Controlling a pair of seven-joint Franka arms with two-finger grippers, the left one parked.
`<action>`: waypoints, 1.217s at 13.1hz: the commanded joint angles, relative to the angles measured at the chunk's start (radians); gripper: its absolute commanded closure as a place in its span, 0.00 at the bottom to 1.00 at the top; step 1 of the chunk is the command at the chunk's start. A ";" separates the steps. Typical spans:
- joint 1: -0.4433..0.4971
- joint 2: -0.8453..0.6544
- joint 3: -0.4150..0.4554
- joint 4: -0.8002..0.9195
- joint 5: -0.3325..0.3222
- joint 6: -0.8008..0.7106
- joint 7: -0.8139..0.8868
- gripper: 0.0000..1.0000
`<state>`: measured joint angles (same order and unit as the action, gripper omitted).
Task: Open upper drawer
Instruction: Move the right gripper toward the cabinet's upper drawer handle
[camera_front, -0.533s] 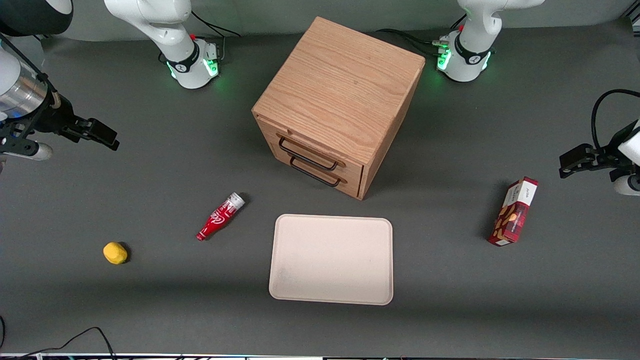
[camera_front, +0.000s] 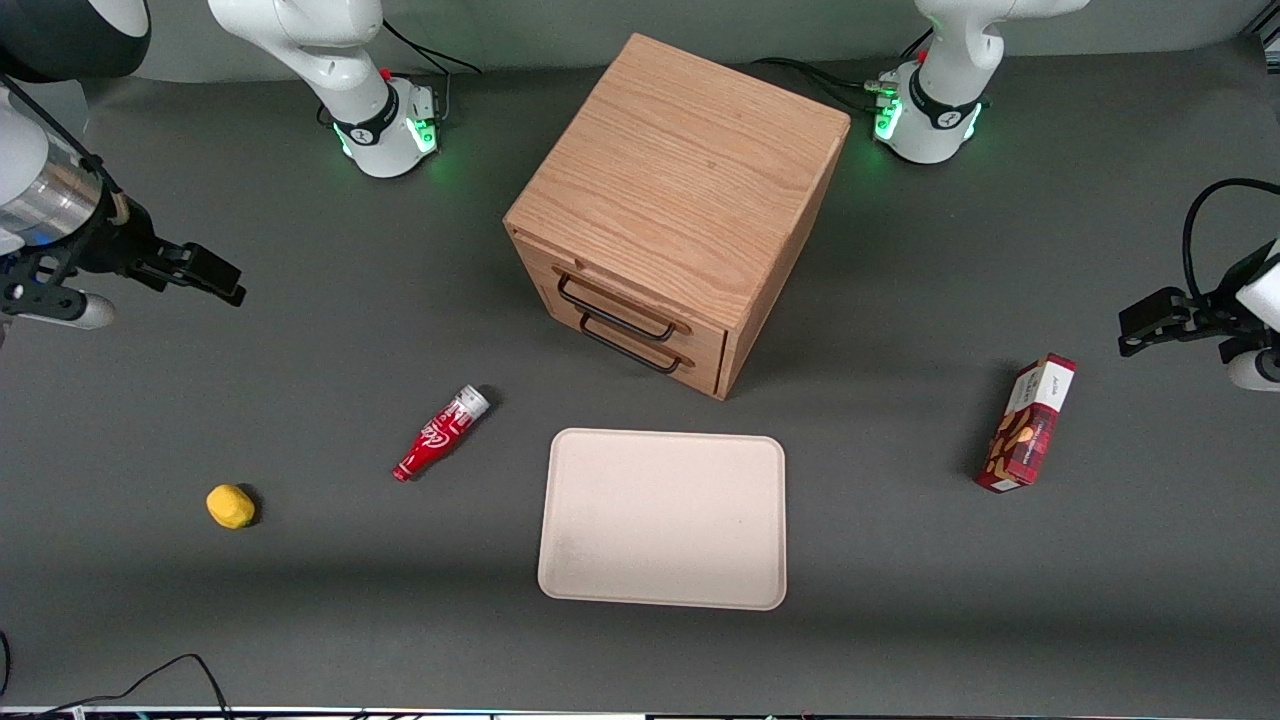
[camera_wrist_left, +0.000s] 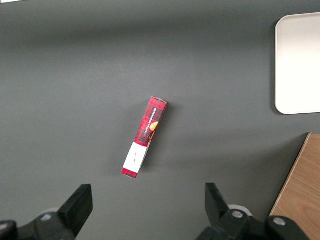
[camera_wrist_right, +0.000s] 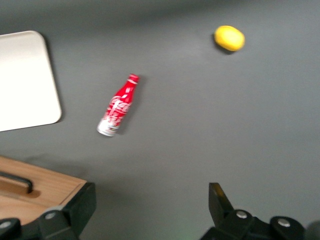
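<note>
The light oak cabinet stands mid-table, its two drawers facing the front camera at an angle. The upper drawer is shut, with its thin black bar handle just above the lower drawer's matching handle. My right gripper is open and empty. It hangs above the table toward the working arm's end, well apart from the cabinet. In the right wrist view the open gripper is over bare mat, with a cabinet corner and a piece of black handle beside it.
A red bottle lies between the gripper and the cabinet, nearer the front camera. A yellow lemon lies toward the working arm's end. A cream tray lies in front of the cabinet. A red snack box stands toward the parked arm's end.
My right gripper has shifted slightly toward the cabinet. Everything else is as before.
</note>
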<state>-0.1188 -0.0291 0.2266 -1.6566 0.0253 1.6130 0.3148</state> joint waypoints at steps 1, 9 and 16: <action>0.050 0.125 0.061 0.185 0.038 -0.025 -0.003 0.00; 0.179 0.415 0.391 0.383 -0.091 0.030 -0.141 0.00; 0.209 0.538 0.479 0.370 -0.168 0.169 -0.398 0.00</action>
<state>0.0795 0.4456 0.6868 -1.3220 -0.1282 1.7684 -0.0563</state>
